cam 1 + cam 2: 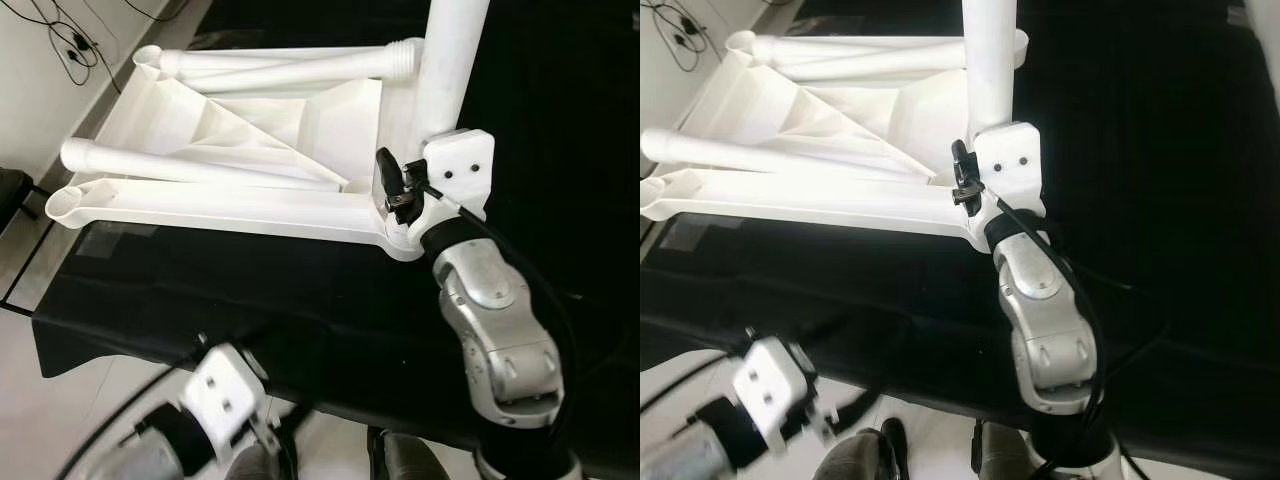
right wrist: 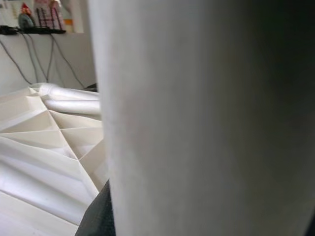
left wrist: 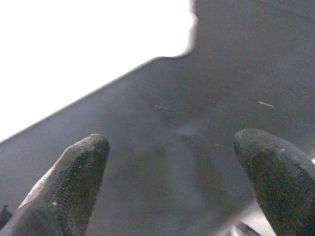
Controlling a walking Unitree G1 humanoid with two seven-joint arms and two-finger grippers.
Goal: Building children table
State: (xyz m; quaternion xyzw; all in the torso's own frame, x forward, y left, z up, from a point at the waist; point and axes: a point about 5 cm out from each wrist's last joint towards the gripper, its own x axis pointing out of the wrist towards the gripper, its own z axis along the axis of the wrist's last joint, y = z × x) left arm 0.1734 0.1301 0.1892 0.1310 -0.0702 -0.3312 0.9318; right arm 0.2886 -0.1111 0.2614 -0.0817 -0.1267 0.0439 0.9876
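Right end effector [image 1: 400, 185] closed around upright table leg [image 1: 450, 60] at tabletop [image 1: 300, 130] corner socket; tilt could jam thread. Left end effector [image 3: 172, 162] open, empty, in front of worktop [image 1: 300, 300] edge.

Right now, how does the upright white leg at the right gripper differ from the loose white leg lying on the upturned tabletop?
The upright leg stands vertical at the tabletop corner; the loose leg lies flat across its ribbed underside. The right gripper is at the upright leg's base; nothing touches the loose leg. Both are white plastic tubes.

Downward head stereo; close wrist views.
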